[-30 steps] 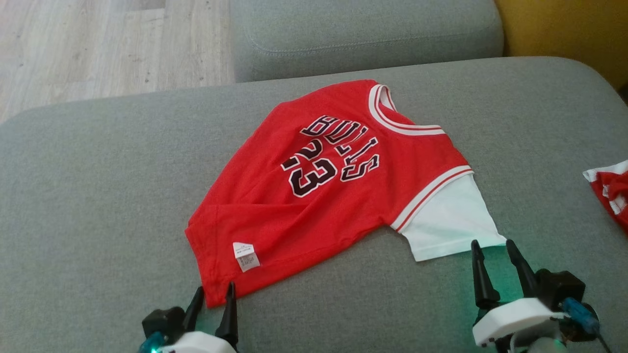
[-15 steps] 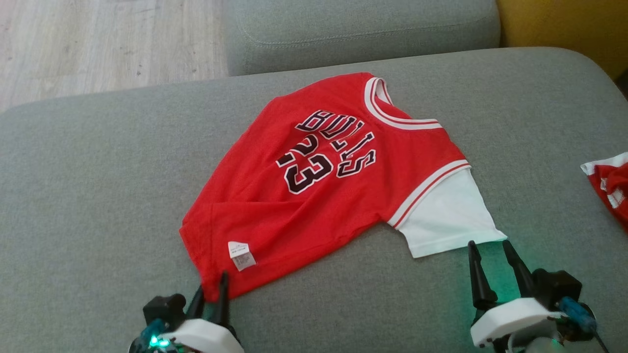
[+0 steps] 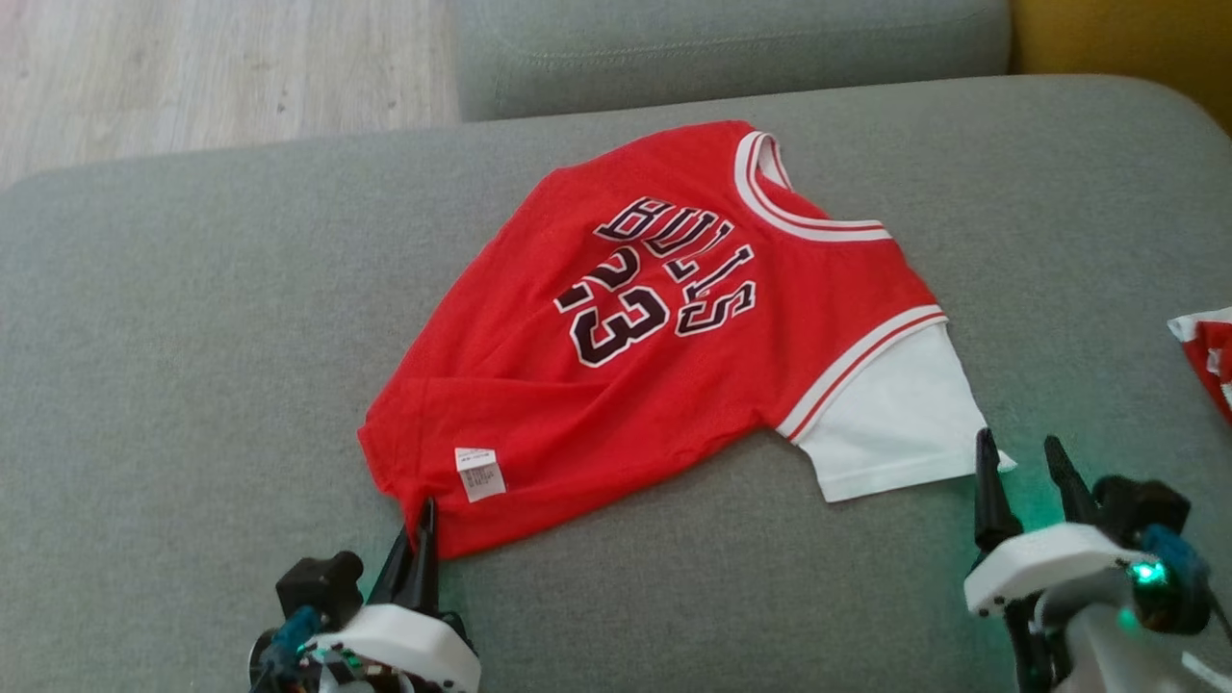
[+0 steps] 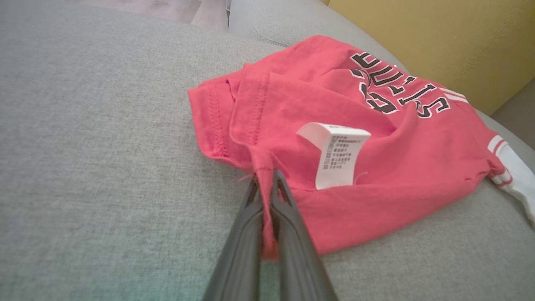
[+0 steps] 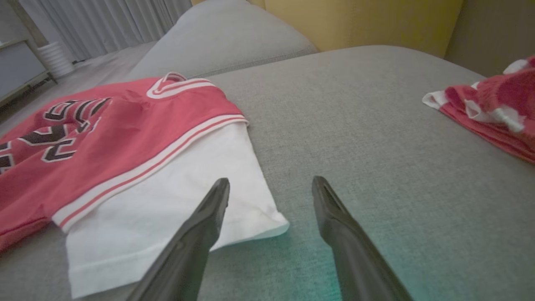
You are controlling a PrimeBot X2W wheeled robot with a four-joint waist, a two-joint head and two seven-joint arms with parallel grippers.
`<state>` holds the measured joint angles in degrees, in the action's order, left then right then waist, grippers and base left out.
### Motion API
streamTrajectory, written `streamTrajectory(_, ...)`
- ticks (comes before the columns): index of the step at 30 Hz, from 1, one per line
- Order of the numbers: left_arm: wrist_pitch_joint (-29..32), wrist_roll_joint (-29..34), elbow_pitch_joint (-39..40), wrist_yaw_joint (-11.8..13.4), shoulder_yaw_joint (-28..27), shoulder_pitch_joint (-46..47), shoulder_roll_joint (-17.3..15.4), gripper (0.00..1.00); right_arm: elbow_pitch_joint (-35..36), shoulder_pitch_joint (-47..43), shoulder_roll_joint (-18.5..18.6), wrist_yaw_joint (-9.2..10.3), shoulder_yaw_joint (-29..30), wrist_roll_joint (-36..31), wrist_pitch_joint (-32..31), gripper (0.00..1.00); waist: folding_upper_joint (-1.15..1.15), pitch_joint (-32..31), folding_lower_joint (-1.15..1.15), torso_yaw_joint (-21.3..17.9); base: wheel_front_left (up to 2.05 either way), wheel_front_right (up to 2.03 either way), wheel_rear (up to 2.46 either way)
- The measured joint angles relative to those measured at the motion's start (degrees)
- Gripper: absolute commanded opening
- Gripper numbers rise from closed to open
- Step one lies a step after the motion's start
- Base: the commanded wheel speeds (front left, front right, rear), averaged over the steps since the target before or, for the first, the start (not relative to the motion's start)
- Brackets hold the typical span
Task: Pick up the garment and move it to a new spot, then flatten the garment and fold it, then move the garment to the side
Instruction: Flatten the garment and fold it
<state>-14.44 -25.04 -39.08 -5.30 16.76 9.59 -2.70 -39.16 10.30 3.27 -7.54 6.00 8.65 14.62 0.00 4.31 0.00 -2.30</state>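
The left gripper (image 3: pixel 421 510) is pinching the red jersey (image 3: pixel 635 385) at its near hem corner, fingers pressed together on a thin ridge of cloth, just beside the white care label (image 3: pixel 478 474). The right gripper (image 3: pixel 1017 443) is hovering with fingers spread wide, holding nothing, one tip at the outer corner of the white sleeve (image 3: pixel 890 423). The jersey is lying print side up, slightly rumpled, across the middle of the grey sofa cushion (image 3: pixel 192 337). Another red garment (image 3: pixel 1208 351) is sitting at the cushion's right edge
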Motion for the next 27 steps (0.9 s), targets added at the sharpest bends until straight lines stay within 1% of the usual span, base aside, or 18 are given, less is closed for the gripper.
streamTrajectory(6,0.0,0.0,0.23,-0.02,0.46,0.02,0.01,0.0,-11.06,4.85,0.85,0.0,0.56,-1.24,-1.49,1.0,0.0,1.31,0.0,0.58,0.0,0.0,0.0)
streamTrajectory(7,0.0,0.0,0.23,-0.08,0.56,0.02,0.0,0.0,-11.99,5.31,0.85,0.0,0.27,-0.97,-1.43,1.0,0.0,1.46,0.0,0.67,0.0,0.0,0.0)
streamTrajectory(8,0.0,0.0,0.23,-0.1,0.63,0.02,0.0,0.0,-12.95,6.04,0.97,0.0,-0.26,-0.74,-1.44,0.31,0.0,1.59,0.0,0.76,0.0,0.0,0.0)
streamTrajectory(9,0.0,0.0,0.24,-0.09,0.65,0.02,0.01,0.0,-13.77,6.89,1.11,0.0,-0.8,-0.26,-1.44,0.0,0.0,1.71,0.0,0.8,0.0,0.0,0.0)
streamTrajectory(13,0.0,0.44,0.66,0.02,0.3,0.04,0.01,0.0,-15.5,9.07,1.1,0.0,-3.39,2.58,-1.01,0.0,0.0,1.8,0.01,0.6,0.0,0.0,0.0)
streamTrajectory(17,0.0,2.02,2.99,0.0,-1.24,0.16,0.03,0.0,-13.97,9.07,1.26,0.0,-6.1,6.71,-0.86,0.0,0.0,0.66,0.0,0.31,0.0,0.0,0.0)
streamTrajectory(21,0.0,4.85,6.23,-0.29,-3.86,2.43,-0.83,0.0,-5.73,10.33,2.69,0.0,-9.51,13.27,-0.48,0.0,0.0,-1.25,-0.01,-0.04,0.0,0.0,0.0)
streamTrajectory(24,0.0,7.13,8.7,-0.79,-3.96,6.41,-3.33,0.0,2.15,14.06,5.43,0.0,-11.69,18.04,-0.45,0.0,0.0,-3.01,0.0,-0.39,0.0,0.0,0.0)
streamTrajectory(27,0.0,8.25,11.78,-1.35,-3.98,12.09,-6.69,0.0,9.21,18.95,8.91,0.0,-13.55,21.68,-0.42,0.0,0.0,-4.62,-0.01,-0.63,0.0,0.0,0.0)
